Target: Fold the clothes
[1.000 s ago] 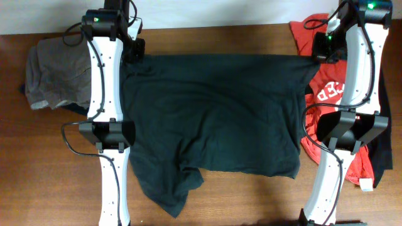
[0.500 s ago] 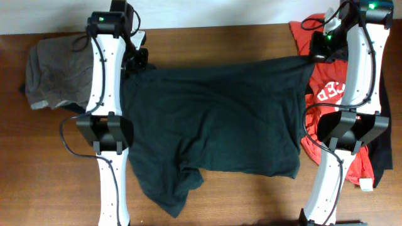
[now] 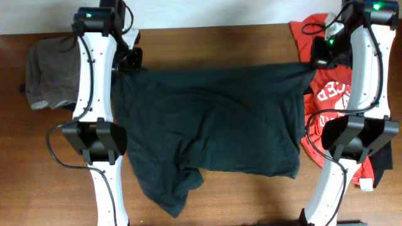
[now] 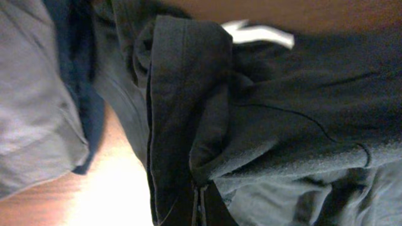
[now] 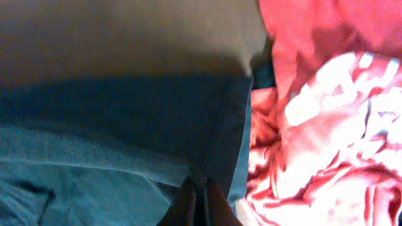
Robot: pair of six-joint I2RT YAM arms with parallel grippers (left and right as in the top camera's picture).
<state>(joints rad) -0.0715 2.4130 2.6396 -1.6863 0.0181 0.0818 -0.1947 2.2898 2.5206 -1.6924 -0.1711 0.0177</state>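
The clothes lie across a wooden table [image 3: 239, 37], and the big one, a dark green T-shirt [image 3: 213, 119], is spread wide over the middle of it between the two arms. Its far edge runs nearly straight from one gripper to the other, while its near left corner is rumpled and trails toward the front edge of the table. The left gripper [image 3: 132, 60] is clamped on the shirt's far left corner; up close in its wrist view the fingertips [image 4: 196, 207] are pressed together on a thick fold of the dark cloth [image 4: 188, 113], with a small white patch [image 4: 257, 32] showing further along the fabric. The right gripper [image 3: 314, 60] is pinched tight on the far right corner, and in its own camera the fingertips [image 5: 188, 204] close on the hem of the same shirt [image 5: 125, 125]. Left of the left arm sits a crumpled grey garment [image 3: 50, 75], with a bit of navy cloth [image 4: 81, 81] just beside it and against the shirt's edge. On the right a red garment [image 3: 330, 91] with white lettering lies bunched under the right arm, touching the shirt's right edge, and it fills the right side of the right wrist view [image 5: 326, 125].
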